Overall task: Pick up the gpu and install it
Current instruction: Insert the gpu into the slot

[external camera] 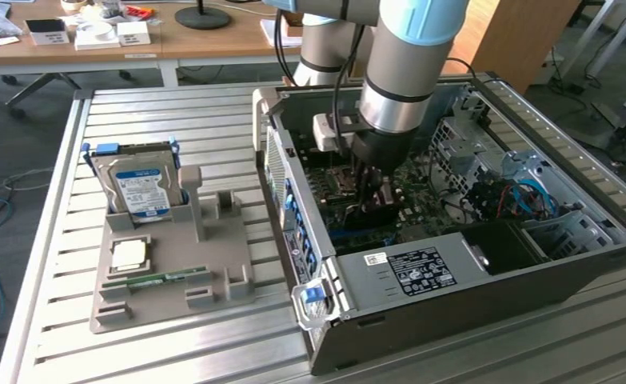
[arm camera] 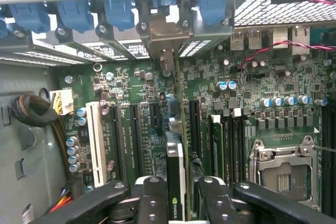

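The gpu (arm camera: 175, 163) is a thin dark card with a small green logo, standing on edge over the green motherboard (arm camera: 131, 93) inside the open PC case (external camera: 440, 280). Its metal bracket (arm camera: 164, 38) reaches the rear slot openings under the blue clips. My gripper (arm camera: 181, 195) is shut on the card, with one black finger (arm camera: 153, 198) on each side of it. In the exterior view the gripper (external camera: 380, 200) is lowered deep into the case, with the gpu (external camera: 379, 214) as a dark piece beneath it. Whether the card sits fully in its slot I cannot tell.
An empty CPU socket (arm camera: 283, 174) and RAM slots (arm camera: 231, 145) lie beside the card. A cable bundle (arm camera: 34, 109) hangs by the case wall. Outside the case, a grey holder (external camera: 169, 272) carries a hard drive (external camera: 137, 188), a CPU chip (external camera: 129, 254) and a RAM stick (external camera: 169, 278).
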`<state>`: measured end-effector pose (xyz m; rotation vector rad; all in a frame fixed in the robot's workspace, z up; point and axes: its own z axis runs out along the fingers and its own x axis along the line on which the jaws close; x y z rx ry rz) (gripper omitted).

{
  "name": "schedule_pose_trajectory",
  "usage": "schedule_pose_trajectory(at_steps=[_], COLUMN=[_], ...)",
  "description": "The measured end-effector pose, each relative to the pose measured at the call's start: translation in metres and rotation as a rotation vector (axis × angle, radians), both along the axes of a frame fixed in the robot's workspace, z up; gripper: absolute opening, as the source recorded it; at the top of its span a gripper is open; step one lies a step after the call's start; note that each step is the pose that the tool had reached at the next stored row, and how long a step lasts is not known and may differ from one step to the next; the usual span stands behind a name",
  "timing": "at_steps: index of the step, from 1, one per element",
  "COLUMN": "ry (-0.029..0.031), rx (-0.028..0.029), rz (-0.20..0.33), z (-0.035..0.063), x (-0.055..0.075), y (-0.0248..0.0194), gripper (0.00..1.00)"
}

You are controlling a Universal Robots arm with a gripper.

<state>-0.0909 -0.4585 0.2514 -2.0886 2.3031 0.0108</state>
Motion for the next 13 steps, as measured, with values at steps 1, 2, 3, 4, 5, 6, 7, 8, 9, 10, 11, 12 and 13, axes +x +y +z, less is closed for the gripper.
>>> schedule_pose_trajectory(at_steps=[1, 2, 3, 4, 5, 6, 7, 8, 9, 10, 11, 12, 13], ry=[-0.0001, -0.0002, -0.0001, -0.0002, -0.0002, -0.0002, -0.0001, -0.0002, -0.0002, -0.0002, -0.0003, -0.0004, -0.0004], rx=[0.0000, 0.0000, 0.0000, 0.0000, 0.0000, 0.0000, 0.0000, 0.0000, 0.0000, 0.0001, 0.0003, 0.0005, 0.0009], rz=[0.000, 0.000, 0.000, 0.000, 0.000, 0.000, 0.000, 0.000, 0.000, 0.000, 0.000, 0.000, 0.000], z=[0.0000, 0.0000, 0.0000, 0.0000, 0.0000, 0.0000, 0.0000, 0.0000, 0.0000, 0.0000, 0.0001, 0.0001, 0.0002], x=[-0.0003, -0.0004, -0.0004, -0.0004, -0.0005, -0.0005, -0.0005, -0.0005, -0.0005, -0.0005, -0.0005, -0.0005, -0.0006], y=[0.0000, 0.0000, 0.0000, 0.0000, 0.0000, 0.0000, 0.0000, 0.0000, 0.0000, 0.0000, 0.0000, 0.0000, 0.0000], gripper=[0.27, 0.27, 0.27, 0.27, 0.27, 0.27, 0.27, 0.27, 0.27, 0.27, 0.27, 0.27, 0.27])
